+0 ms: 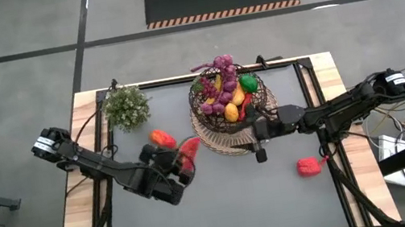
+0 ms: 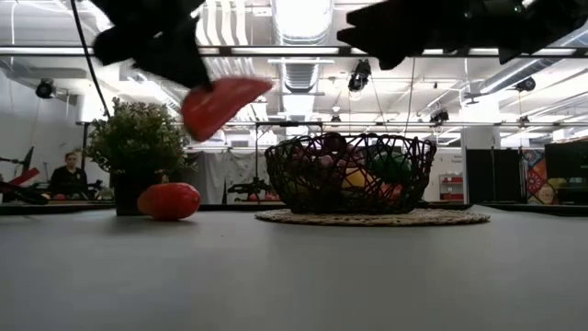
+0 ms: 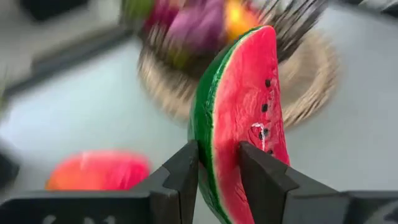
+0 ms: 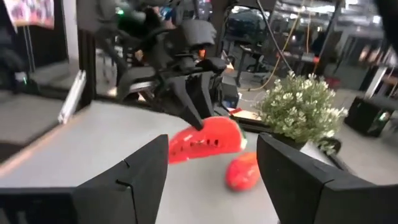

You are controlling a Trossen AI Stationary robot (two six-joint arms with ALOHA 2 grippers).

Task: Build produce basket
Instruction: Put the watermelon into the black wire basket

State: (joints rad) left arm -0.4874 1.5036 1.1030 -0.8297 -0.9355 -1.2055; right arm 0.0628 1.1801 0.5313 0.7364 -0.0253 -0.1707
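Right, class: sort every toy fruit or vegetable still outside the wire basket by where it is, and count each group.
Held in the left gripper: 1, the watermelon slice.
Lying on the table: 2, a red-orange piece near the plant, and a red piece below the right gripper.
Total outside the basket: 3.

Red flesh dotted with black seeds and a green rind are shown on the plastic toy watermelon slice [image 3: 239, 118]. Dark brown wire is seen on the open-mesh bowl basket [image 1: 260, 108], purple on the toy grapes [image 1: 222, 65], tan on the round woven mat [image 1: 208, 141].
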